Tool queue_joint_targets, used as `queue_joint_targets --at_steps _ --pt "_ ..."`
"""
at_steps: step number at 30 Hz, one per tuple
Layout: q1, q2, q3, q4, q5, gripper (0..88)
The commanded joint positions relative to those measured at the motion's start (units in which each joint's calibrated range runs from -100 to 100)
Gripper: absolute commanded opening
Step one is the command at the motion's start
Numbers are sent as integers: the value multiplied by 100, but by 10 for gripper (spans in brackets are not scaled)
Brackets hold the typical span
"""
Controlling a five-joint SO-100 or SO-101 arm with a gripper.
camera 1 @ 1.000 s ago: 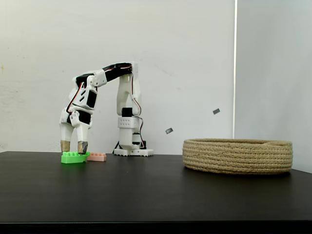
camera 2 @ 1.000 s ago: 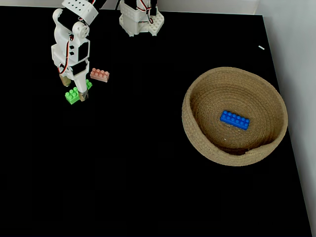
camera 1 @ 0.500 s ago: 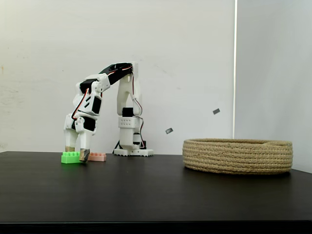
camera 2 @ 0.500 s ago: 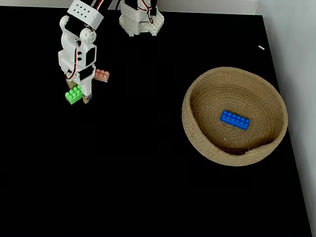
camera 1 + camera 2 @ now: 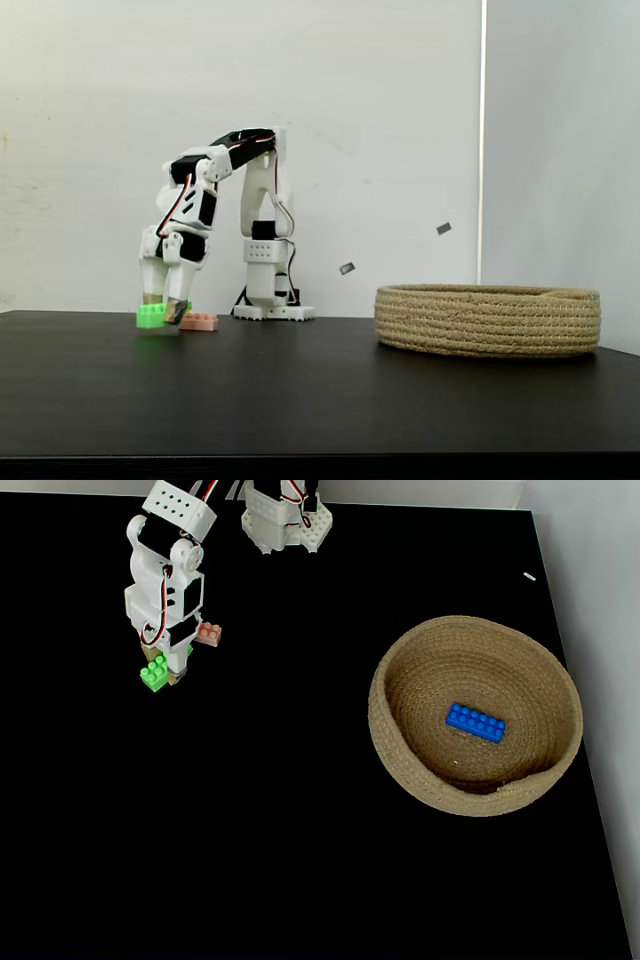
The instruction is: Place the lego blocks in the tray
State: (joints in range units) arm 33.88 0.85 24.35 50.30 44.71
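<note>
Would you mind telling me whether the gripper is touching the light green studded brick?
Touching: in a fixed view the gripper has its fingers clamped on the green brick, lifted slightly off the black table.

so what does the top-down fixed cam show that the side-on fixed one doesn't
A fixed view from above alone shows the blue brick lying inside the tray. A fixed view from the side alone shows the green brick raised slightly off the table and the white wall behind. Both fixed views show the gripper closed on the green brick, the pink brick beside it, and the arm's base.
</note>
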Motion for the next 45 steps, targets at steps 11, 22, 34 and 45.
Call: queue_joint_targets --at_steps 11,22,34,45 --pt "-2415 -627 -4245 2646 -288 0" --pt "-4270 87 -4993 2096 -332 0" --pt "-5440 689 -4929 1488 -532 2" --pt "-5399 577 -4692 1729 -669 336"
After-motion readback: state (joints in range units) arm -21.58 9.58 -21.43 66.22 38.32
